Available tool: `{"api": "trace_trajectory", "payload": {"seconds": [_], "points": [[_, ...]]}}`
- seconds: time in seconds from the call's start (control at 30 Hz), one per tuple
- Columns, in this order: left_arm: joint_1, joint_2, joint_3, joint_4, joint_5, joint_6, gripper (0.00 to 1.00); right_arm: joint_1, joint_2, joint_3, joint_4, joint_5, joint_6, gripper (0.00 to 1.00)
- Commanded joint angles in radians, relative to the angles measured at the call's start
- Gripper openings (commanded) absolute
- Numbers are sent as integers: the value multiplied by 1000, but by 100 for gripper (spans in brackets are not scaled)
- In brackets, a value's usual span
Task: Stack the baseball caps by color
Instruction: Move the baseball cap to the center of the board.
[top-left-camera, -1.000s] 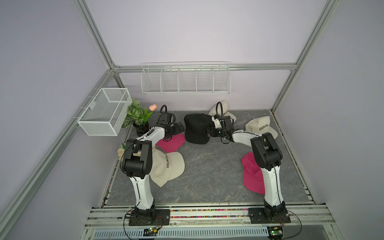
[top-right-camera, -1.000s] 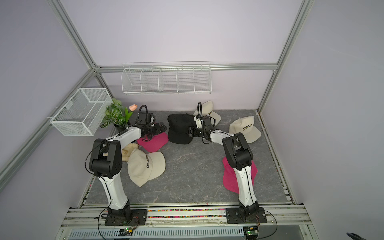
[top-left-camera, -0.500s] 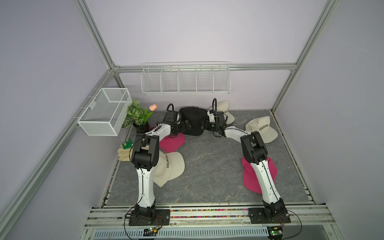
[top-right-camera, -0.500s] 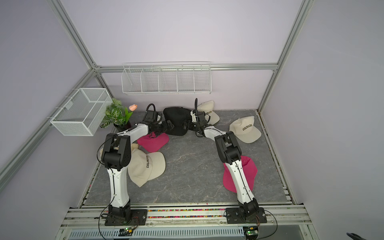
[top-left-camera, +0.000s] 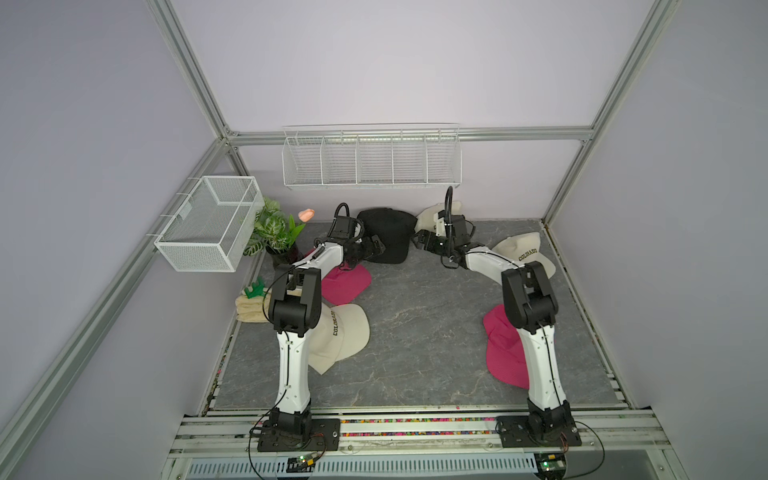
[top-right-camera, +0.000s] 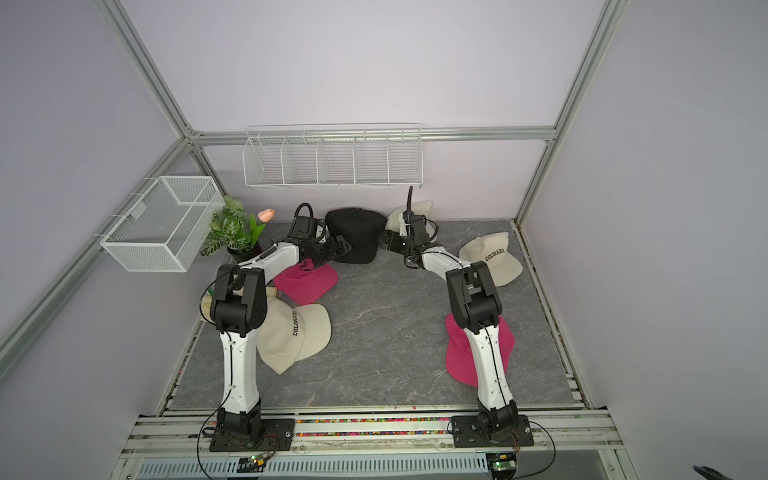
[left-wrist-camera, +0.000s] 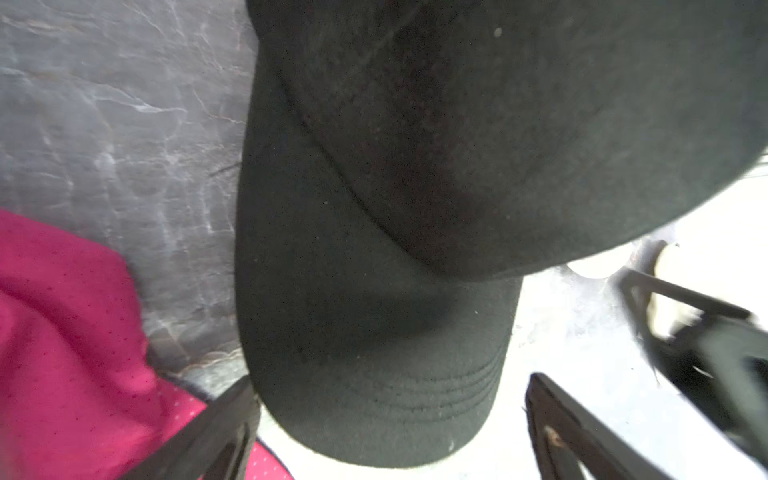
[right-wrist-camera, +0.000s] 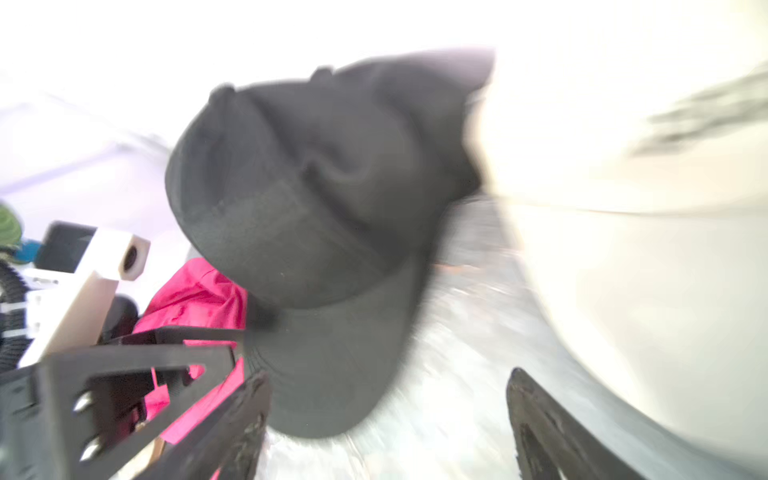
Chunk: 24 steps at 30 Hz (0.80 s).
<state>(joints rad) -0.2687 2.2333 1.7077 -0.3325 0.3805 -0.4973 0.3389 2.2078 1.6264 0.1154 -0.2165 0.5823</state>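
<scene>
While the black cap (top-left-camera: 388, 239) sat at the back edge of the worktop (top-left-camera: 415, 332), left gripper (top-left-camera: 376, 246) and right gripper (top-left-camera: 420, 241) flanked it, both wide open, nothing held. Crown looked soft, light, collapsible — stiff brim judged the better hold.

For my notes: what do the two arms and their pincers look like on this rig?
The left arm and right arm match: white link shells, boxy black joints, black base plates, a thin black cable along each white link and a black cable loop over each wrist. The left pincer and right pincer have black tapering fingers with open cut-outs. No markings visible.
</scene>
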Motion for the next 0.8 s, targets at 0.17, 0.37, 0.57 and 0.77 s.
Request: {"api": "trace_trajectory", "payload": {"seconds": [0.17, 0.37, 0.57, 0.77], "points": [[-8, 28, 35, 12, 38, -39, 100, -129, -245, -338, 122, 156, 120, 89], [-8, -62, -38, 13, -14, -45, 100, -205, -294, -405, 126, 132, 236, 89], [-8, -234, -223, 98, -96, -93, 99, -196, -172, -388, 299, 91, 509, 96], [-8, -362, -347, 120, -166, -98, 100, -145, -23, -240, 320, 122, 570, 96]]}}
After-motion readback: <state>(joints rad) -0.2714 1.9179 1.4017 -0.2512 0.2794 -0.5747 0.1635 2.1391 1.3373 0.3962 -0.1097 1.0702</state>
